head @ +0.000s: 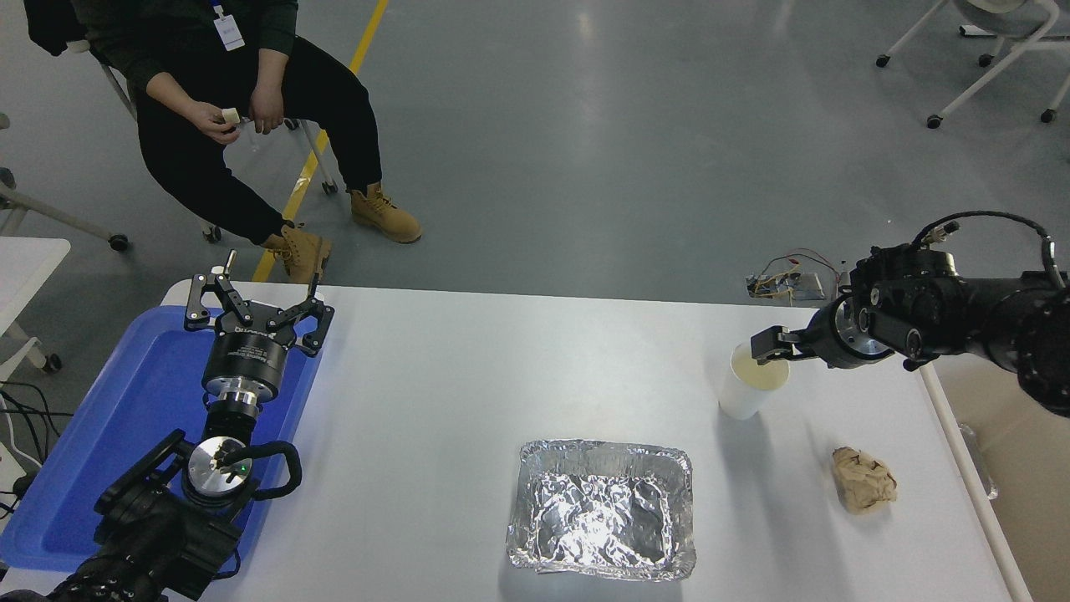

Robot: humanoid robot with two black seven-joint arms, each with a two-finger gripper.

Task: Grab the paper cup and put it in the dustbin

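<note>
The white paper cup (746, 400) stands upright on the white table (435, 393), right of centre, its cream inside showing. My right gripper (766, 347) comes in from the right edge and its tip sits over the far rim of the cup; from this angle its state does not show. The dustbin (954, 443), with an off-white rim and beige inside, runs along the table's right edge, partly cut off by the picture. My left gripper (257, 294) is parked open over the blue tray at the lower left.
A crinkled foil tray (602, 510) lies at the front centre. A crumpled brown paper ball (863, 479) sits front right of the cup. The blue tray (125, 401) is at the left. A person sits beyond the table's far left corner.
</note>
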